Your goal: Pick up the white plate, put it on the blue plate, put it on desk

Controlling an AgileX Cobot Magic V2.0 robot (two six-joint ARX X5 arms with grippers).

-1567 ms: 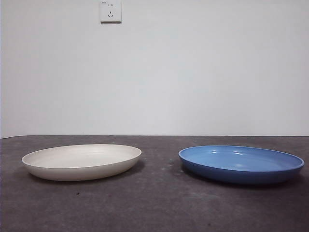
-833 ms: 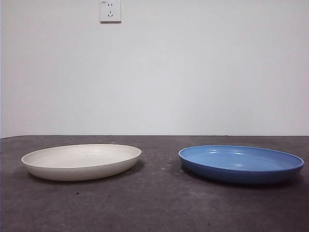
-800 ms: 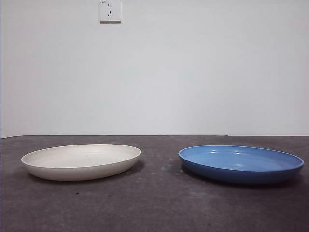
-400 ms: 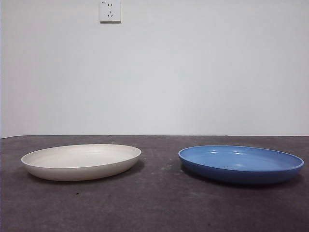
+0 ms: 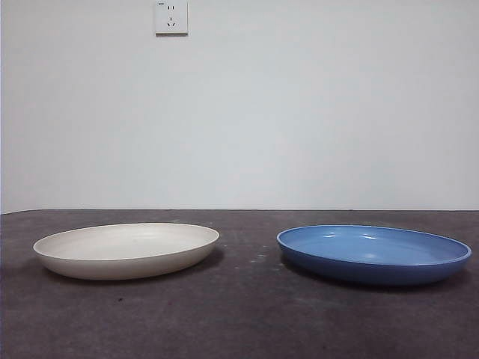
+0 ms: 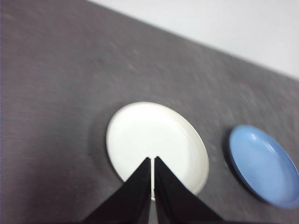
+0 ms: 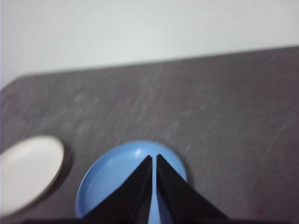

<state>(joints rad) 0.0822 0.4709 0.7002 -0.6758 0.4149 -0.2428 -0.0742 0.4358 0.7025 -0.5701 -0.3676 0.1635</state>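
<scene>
The white plate (image 5: pixel 126 249) lies on the desk (image 5: pixel 239 314) at the left of the front view. The blue plate (image 5: pixel 373 253) lies to its right, apart from it. Neither gripper shows in the front view. In the left wrist view my left gripper (image 6: pixel 152 158) is shut and empty, high above the white plate (image 6: pixel 154 135), with the blue plate (image 6: pixel 264 163) off to one side. In the right wrist view my right gripper (image 7: pixel 153 157) is shut and empty, high above the blue plate (image 7: pixel 107 182), with the white plate (image 7: pixel 28 170) at the picture's edge.
A white wall with a socket (image 5: pixel 171 16) stands behind the desk. The desk's far edge (image 5: pixel 239 210) runs along the wall.
</scene>
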